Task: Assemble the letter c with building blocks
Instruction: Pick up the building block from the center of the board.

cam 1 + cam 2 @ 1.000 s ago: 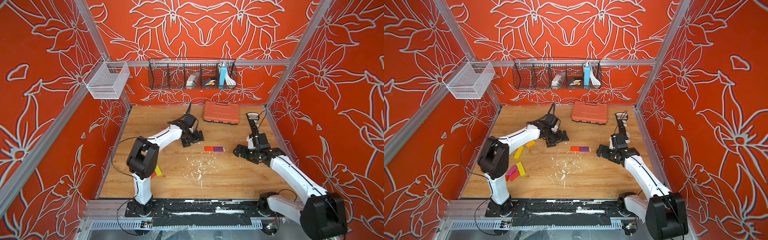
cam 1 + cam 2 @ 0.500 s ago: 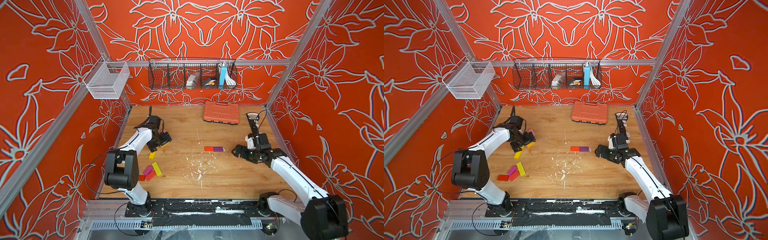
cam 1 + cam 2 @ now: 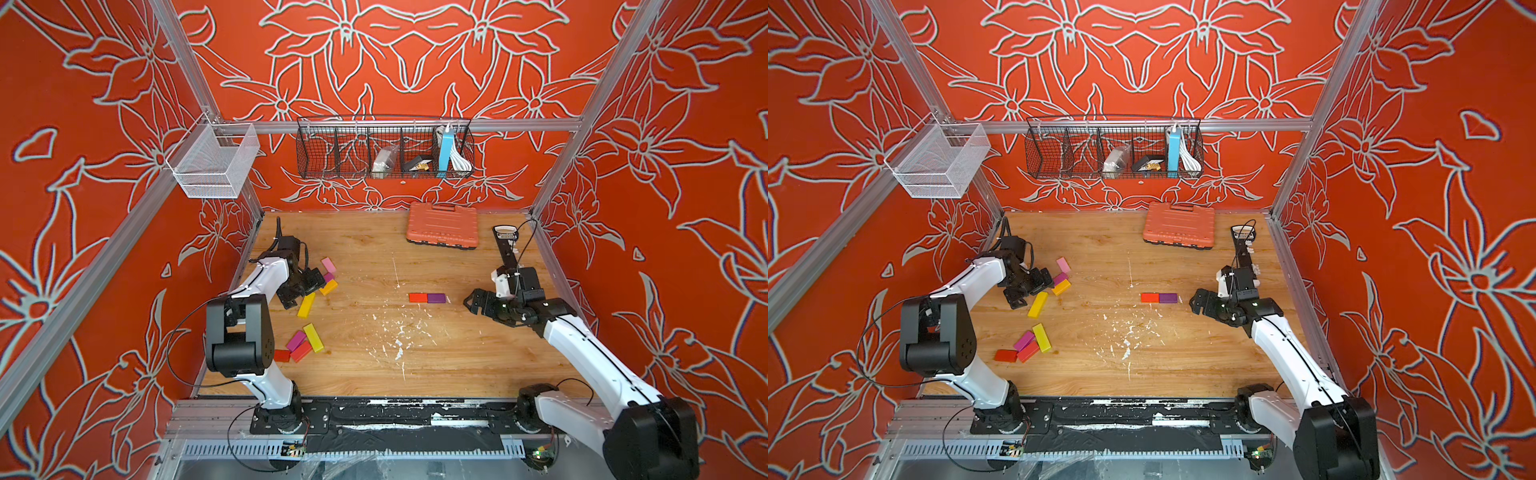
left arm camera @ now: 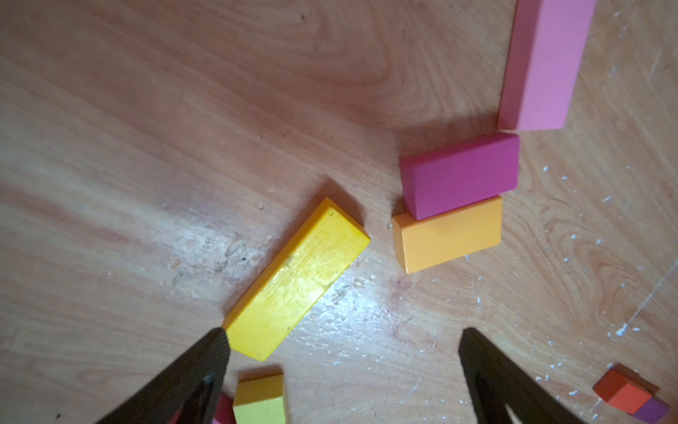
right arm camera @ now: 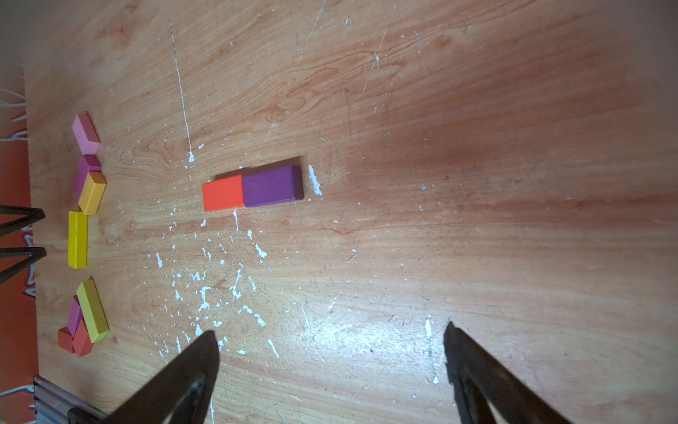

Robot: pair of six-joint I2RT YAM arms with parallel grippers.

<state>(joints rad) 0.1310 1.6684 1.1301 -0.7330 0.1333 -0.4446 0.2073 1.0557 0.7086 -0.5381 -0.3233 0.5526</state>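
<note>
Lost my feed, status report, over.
Left jaws open, empty, near yellow block. Right jaws open, empty, near red block butted against purple block. Nothing in the way.

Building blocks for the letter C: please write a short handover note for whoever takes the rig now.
Left end effector: open, empty, near the yellow bar.
Right end effector: open, empty, a little apart from the purple block.
Done: red block touches the purple block end to end, in the middle.
To do: eight loose blocks, in two clusters on the left side, not yet placed.
</note>
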